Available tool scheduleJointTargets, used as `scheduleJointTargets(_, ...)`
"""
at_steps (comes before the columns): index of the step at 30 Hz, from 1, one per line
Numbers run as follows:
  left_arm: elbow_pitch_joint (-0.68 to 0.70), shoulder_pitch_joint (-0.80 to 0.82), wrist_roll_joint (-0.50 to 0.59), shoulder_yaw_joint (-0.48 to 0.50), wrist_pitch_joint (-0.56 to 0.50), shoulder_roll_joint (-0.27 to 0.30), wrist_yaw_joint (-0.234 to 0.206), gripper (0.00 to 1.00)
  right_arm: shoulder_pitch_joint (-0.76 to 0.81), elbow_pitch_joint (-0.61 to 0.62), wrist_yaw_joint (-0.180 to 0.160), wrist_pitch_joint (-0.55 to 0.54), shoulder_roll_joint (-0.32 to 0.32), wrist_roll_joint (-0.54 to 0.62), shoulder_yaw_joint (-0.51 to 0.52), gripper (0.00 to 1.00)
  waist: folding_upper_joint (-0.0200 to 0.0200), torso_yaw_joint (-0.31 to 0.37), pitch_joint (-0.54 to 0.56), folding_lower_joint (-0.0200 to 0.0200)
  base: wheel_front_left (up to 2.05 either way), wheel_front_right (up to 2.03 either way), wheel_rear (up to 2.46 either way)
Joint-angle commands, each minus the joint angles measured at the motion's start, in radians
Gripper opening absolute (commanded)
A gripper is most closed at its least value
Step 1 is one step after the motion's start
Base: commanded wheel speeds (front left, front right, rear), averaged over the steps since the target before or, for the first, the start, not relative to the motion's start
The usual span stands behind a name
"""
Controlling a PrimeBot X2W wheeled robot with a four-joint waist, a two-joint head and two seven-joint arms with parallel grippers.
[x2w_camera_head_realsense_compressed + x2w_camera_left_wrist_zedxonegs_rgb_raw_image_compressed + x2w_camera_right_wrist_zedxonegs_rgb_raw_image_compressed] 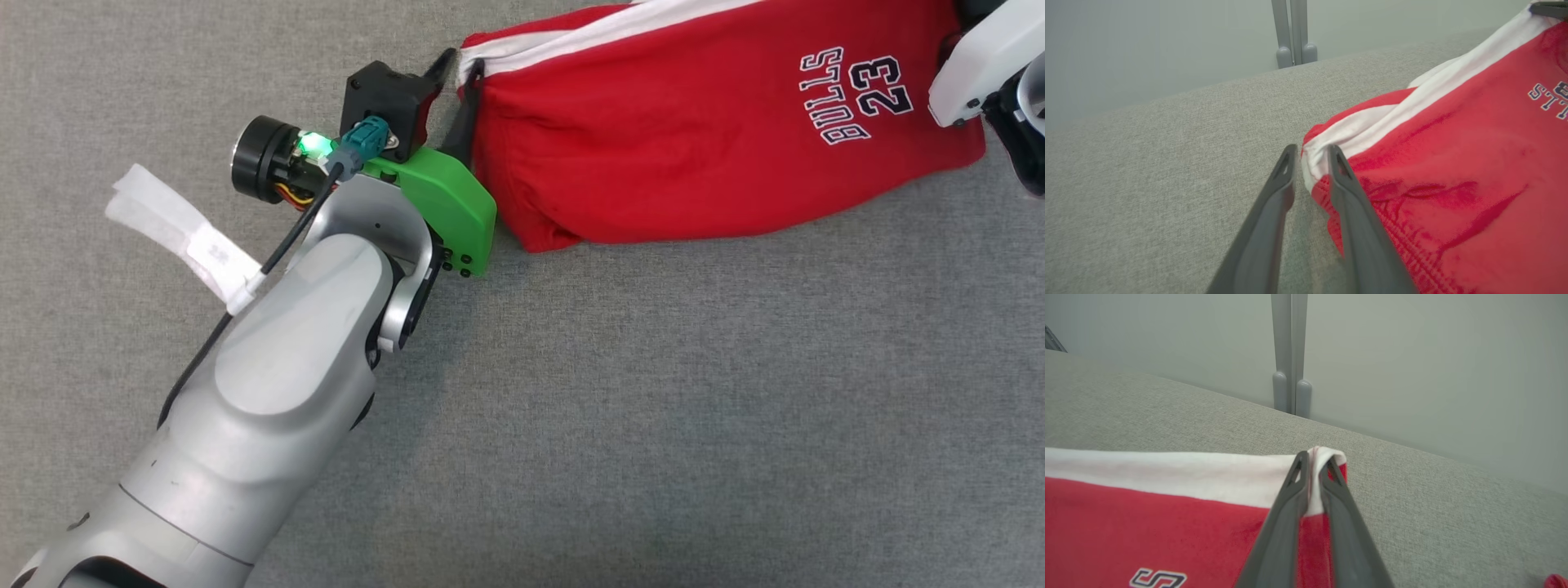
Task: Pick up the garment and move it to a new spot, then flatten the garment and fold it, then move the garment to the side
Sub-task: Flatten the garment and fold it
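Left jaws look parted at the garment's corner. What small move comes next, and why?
Probably open the right gripper and let go of its corner. The garment lies stretched out on the grey table, and the left gripper stands parted around its corner, while the right gripper's fingers are pinched on the white-striped edge.

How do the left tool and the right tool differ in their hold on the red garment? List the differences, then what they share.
1. The left tool stands parted, with the grey surface showing between its fingers; the right tool is pinched tight on cloth.
2. The left tool only straddles the garment's white-edged corner; the right tool grips the white band.
Shared: both sit at the garment's white-striped edge, at opposite ends.
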State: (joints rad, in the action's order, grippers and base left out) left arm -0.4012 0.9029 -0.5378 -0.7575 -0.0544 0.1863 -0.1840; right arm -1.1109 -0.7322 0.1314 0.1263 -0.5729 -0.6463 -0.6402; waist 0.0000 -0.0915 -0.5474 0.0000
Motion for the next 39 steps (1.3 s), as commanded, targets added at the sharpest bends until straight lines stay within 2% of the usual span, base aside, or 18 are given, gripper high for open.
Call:
scheduleJointTargets(1, -0.011, -0.001, -0.003, 0.0, 0.015, -0.006, 0.006, 1.0, -0.007, -0.011, -0.001, 0.023, 0.001, -0.009, -0.012, 1.0, 0.0, 0.003, 0.029, 0.0, 0.0, 0.0, 0.0)
scheduleJointTargets(7, -0.016, -0.084, -0.014, 0.004, 0.104, -0.016, -0.011, 1.0, 0.049, -0.05, -0.001, 0.122, -0.014, -0.006, -0.047, 1.0, 0.0, -0.002, 0.125, 0.0, 0.0, 0.0, 0.0)
scheduleJointTargets(18, 0.12, -0.401, -0.04, 0.04, 0.3, 0.037, -0.063, 1.0, 0.378, 0.014, -0.001, 0.139, -0.009, -0.123, 0.068, 1.0, 0.0, -0.047, 0.287, 0.0, 0.0, 0.0, 0.0)
scheduleJointTargets(23, 0.217, -0.51, 0.073, 0.064, 0.321, 0.052, -0.127, 1.0, 0.47, -0.022, -0.001, 0.109, -0.014, -0.181, 0.121, 1.0, 0.0, -0.097, 0.316, 0.0, 0.0, 0.0, 0.0)
scheduleJointTargets(25, 0.253, -0.552, 0.126, 0.063, 0.318, 0.052, -0.135, 1.0, 0.475, -0.052, -0.001, 0.086, -0.013, -0.194, 0.143, 1.0, 0.0, -0.12, 0.32, 0.0, 0.0, 0.0, 0.0)
scheduleJointTargets(31, 0.329, -0.624, 0.255, 0.058, 0.318, 0.02, -0.115, 1.0, 0.435, -0.178, -0.001, 0.04, -0.02, -0.187, 0.2, 1.0, 0.0, -0.2, 0.309, 0.0, 0.0, 0.0, 0.0)
scheduleJointTargets(39, 0.402, -0.66, 0.373, 0.057, 0.318, -0.027, -0.094, 1.0, 0.376, -0.349, -0.001, -0.027, -0.043, -0.129, 0.208, 1.0, 0.0, -0.303, 0.268, 0.0, 0.0, 0.0, 0.0)
